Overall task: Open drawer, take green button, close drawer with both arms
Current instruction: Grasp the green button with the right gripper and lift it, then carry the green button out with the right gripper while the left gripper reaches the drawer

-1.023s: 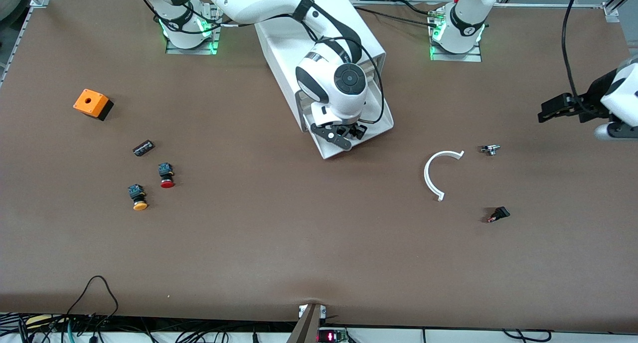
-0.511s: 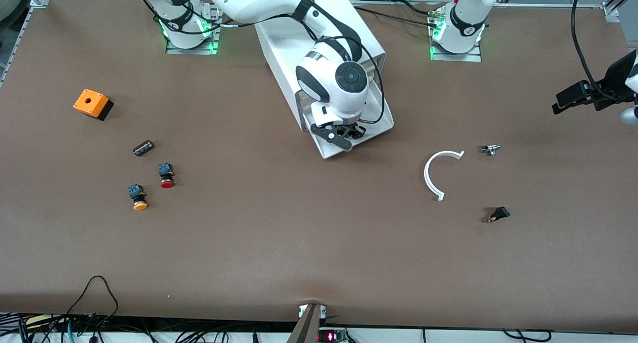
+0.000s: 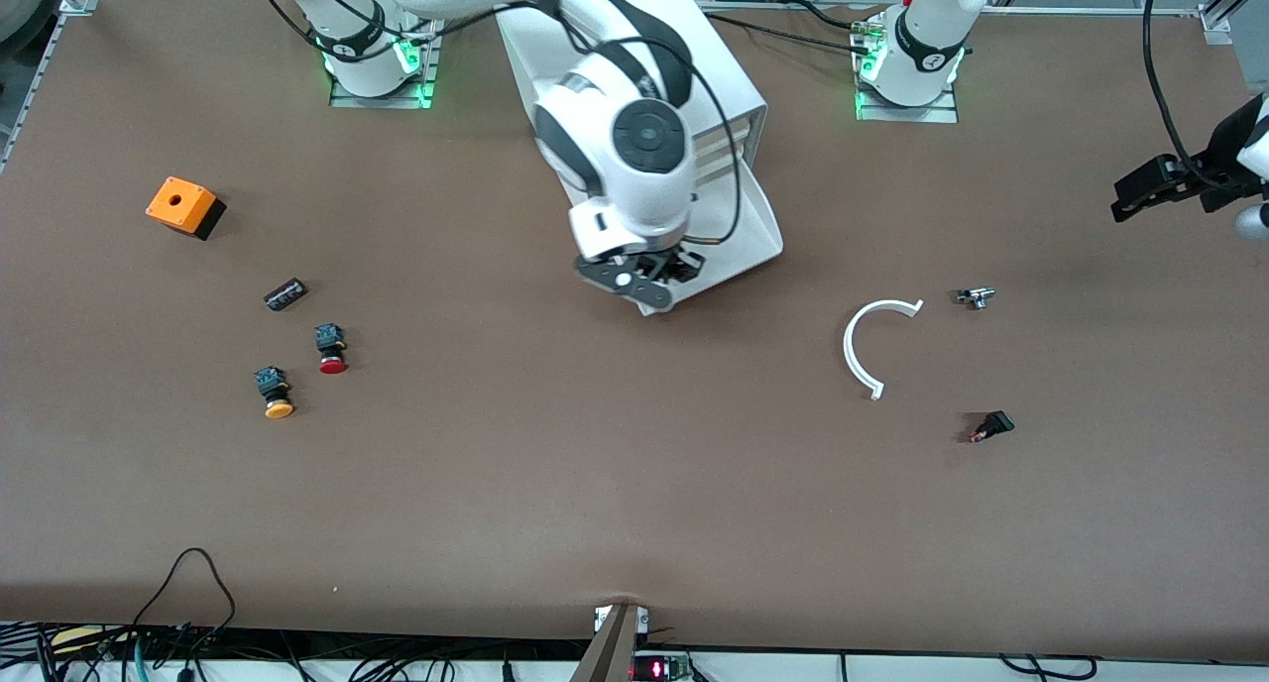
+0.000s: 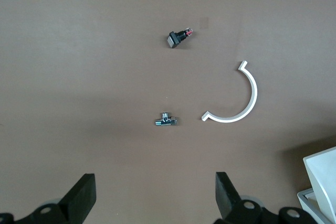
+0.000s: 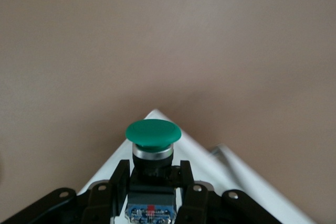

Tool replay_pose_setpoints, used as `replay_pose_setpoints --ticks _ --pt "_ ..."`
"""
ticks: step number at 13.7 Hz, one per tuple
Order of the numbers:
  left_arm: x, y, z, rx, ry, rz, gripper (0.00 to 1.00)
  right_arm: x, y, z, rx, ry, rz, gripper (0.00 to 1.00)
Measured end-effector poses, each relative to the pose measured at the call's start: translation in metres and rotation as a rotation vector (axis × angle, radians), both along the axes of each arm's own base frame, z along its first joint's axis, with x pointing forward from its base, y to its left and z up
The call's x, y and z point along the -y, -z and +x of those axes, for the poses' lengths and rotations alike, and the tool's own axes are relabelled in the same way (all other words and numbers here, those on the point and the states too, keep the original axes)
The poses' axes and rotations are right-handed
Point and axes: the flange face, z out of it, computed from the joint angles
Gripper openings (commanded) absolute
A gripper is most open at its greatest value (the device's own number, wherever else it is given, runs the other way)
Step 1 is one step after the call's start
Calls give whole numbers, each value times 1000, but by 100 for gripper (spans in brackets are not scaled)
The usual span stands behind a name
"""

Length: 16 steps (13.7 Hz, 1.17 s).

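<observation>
The right gripper [image 5: 152,182] was clenched on the dark body of the green button [image 5: 153,132], holding it in the air over the corner of the pulled-out drawer [image 3: 750,228] of the white cabinet [image 3: 684,62]. The left gripper [image 4: 155,198] waited with its fingers spread wide, up over the left arm's end of the table [image 3: 634,484], above a small metal fitting [image 4: 167,120] and a white curved strip [image 4: 239,98].

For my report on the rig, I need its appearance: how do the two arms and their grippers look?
Both arms are white, rounded shells with black joint bands and loose black cables. The right arm has a round black cap with a centre dot. Both bases glow green. The right gripper and left gripper are black with two fingers.
</observation>
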Motion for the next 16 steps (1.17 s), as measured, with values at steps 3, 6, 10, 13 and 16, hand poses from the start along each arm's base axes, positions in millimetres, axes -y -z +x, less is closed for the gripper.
replay_pose_setpoints --ticks 3,6,10,13,16 --pt "41 33 0 -33 44 5 100 84 -52 43 -50 -155 41 8" --pt "102 78 1 -22 -27 10 100 183 -73 86 -91 -323 73 8" --pt "205 148 2 -56 -193 -43 100 297 -39 129 -140 -483 109 8" --pt "268 200 -1 -85 -308 -74 100 347 4 145 -138 -544 120 9" --pt "301 262 4 -142 -409 -160 100 366 56 147 -91 -601 109 9"
